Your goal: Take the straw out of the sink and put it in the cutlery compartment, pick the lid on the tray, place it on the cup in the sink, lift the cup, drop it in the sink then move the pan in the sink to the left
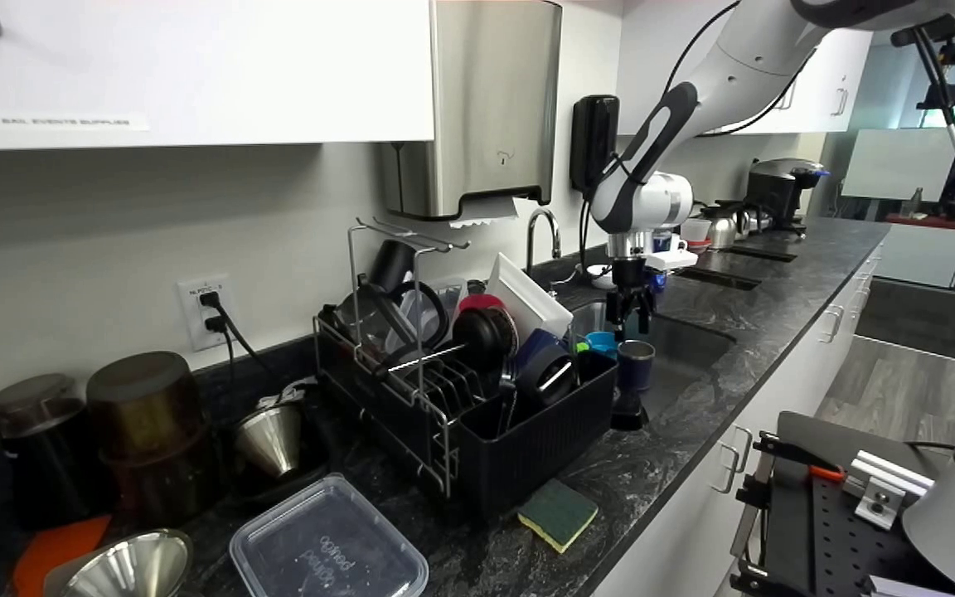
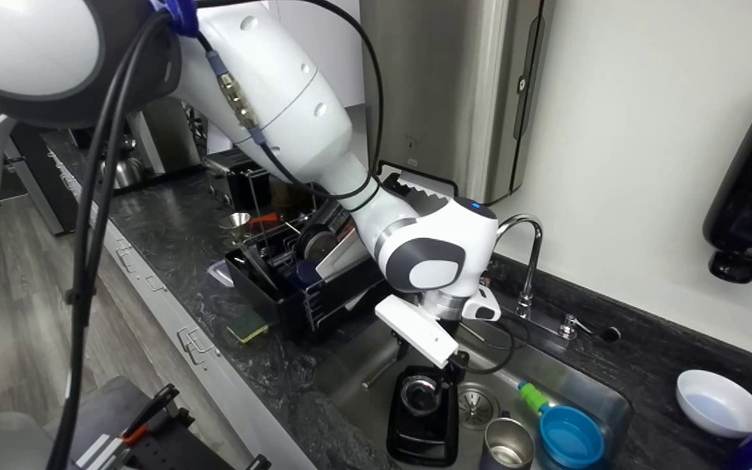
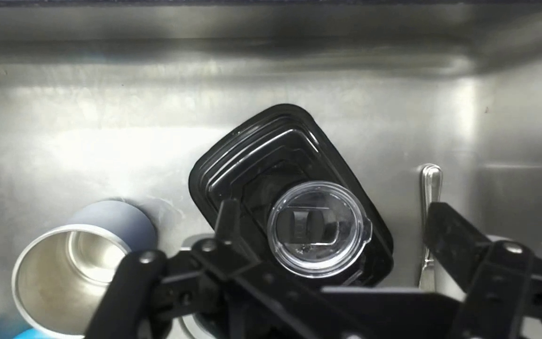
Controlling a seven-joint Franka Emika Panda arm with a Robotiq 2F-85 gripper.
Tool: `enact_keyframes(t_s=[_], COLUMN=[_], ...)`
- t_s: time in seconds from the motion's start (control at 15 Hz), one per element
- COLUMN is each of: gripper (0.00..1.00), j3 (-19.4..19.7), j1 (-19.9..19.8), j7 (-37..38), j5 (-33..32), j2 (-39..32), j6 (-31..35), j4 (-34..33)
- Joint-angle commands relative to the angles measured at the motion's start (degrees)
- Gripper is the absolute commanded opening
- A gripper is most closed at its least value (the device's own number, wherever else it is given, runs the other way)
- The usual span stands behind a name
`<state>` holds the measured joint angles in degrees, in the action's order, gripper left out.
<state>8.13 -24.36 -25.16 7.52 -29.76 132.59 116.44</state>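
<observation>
Our gripper (image 3: 333, 210) spread wide over the sink (image 3: 111, 103), lid (image 3: 318, 235) lying on the black tray (image 3: 258, 181) below us, cup (image 3: 123, 221) upright near the tray.

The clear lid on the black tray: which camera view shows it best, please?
The wrist view: it looks down on the clear lid, large, its round outline fully visible against the black tray. In an exterior view, the lid appears smaller, at a slant; elsewhere I cannot make it out.
</observation>
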Motion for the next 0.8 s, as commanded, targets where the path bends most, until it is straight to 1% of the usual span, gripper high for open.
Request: enact_keyframes(t_s=[0.0, 0.4, 0.6, 0.73], gripper=[1.0, 1.0, 1.0, 1.0], j3=[-2.2, -3.6, -4.1, -4.4], j1=[-2.9, -3.9, -4.7, -5.6], j7=[-1.8, -1.0, -1.3, -1.6], j5=[4.5, 7.7, 8.5, 9.2], j2=[-5.0, -13.7, -16.8, -18.0], j6=[-7.3, -14.3, -16.1, -16.7], j4=[-8.7, -20.0, -23.5, -24.7])
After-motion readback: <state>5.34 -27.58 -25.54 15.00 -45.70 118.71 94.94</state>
